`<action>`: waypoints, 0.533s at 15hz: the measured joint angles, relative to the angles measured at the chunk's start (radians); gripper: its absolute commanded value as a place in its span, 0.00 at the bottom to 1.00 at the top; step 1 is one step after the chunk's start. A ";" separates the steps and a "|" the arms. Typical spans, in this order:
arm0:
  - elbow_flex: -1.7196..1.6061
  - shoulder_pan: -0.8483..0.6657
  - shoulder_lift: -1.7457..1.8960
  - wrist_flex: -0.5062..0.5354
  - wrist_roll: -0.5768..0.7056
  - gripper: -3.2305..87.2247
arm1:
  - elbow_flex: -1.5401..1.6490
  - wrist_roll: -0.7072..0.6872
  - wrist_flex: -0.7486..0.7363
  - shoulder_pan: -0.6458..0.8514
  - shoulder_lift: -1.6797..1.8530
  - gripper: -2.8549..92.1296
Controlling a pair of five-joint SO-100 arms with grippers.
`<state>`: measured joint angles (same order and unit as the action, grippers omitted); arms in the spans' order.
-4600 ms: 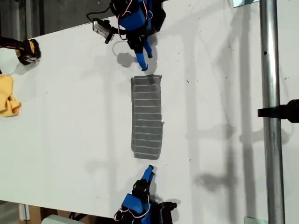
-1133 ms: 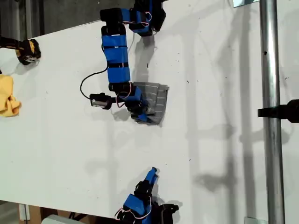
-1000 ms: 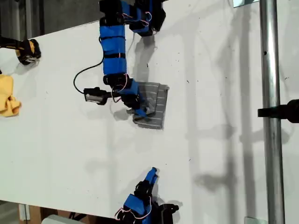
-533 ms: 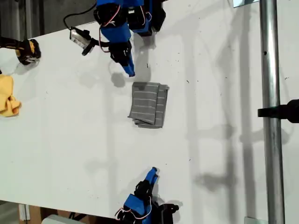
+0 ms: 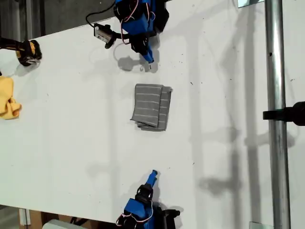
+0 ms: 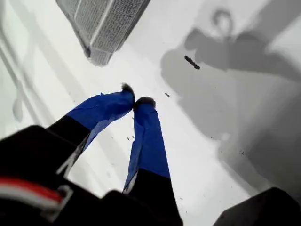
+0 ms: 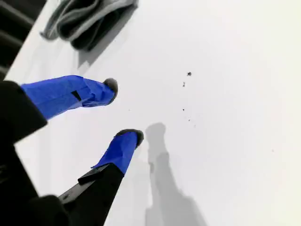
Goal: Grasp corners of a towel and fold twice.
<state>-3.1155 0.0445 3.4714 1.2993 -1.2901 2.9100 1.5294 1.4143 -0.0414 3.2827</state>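
Towel (image 5: 151,106) lies folded into a small grey striped block near the middle of the tabletop (image 5: 71,143), flat and touched by neither arm; its edge toward the exterior view's bottom is a little ragged, with a layer poking out at one corner (image 5: 141,126). My first gripper (image 6: 138,100) hangs just above the bare white surface with its blue jaws drawn together, tips almost meeting and nothing between them; a squared, striped corner (image 6: 96,55) of the cloth sits a short way ahead of it. In the exterior view this gripper (image 5: 147,57) is close to the tabletop's top edge, apart from the towel. My second gripper (image 7: 123,109) has its jaws spread wide and empty over the table, and the layered, looped edge of the cloth (image 7: 84,21) lies well ahead of it; the exterior view shows it (image 5: 151,177) near the tabletop's bottom edge. A yellow cloth (image 5: 8,101) sits crumpled at the tabletop's left edge in the exterior view, and a metal pole (image 5: 275,114) runs along the right side
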 measured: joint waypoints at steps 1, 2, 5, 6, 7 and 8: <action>0.000 0.011 0.000 0.000 0.175 0.20 | 0.000 -0.023 -0.002 -0.003 0.000 0.06; 0.000 0.012 0.000 0.000 0.245 0.20 | 0.000 -0.032 0.003 -0.003 0.000 0.06; 0.000 0.012 0.000 0.000 0.288 0.19 | 0.000 -0.038 0.003 -0.002 0.000 0.06; 0.000 0.012 0.000 0.000 0.288 0.19 | 0.000 -0.038 0.003 -0.002 0.000 0.06; 0.000 0.012 0.000 0.000 0.288 0.19 | 0.000 -0.038 0.003 0.000 0.000 0.06; 0.000 0.012 0.000 0.000 0.288 0.19 | 0.000 -0.038 0.003 0.000 0.000 0.06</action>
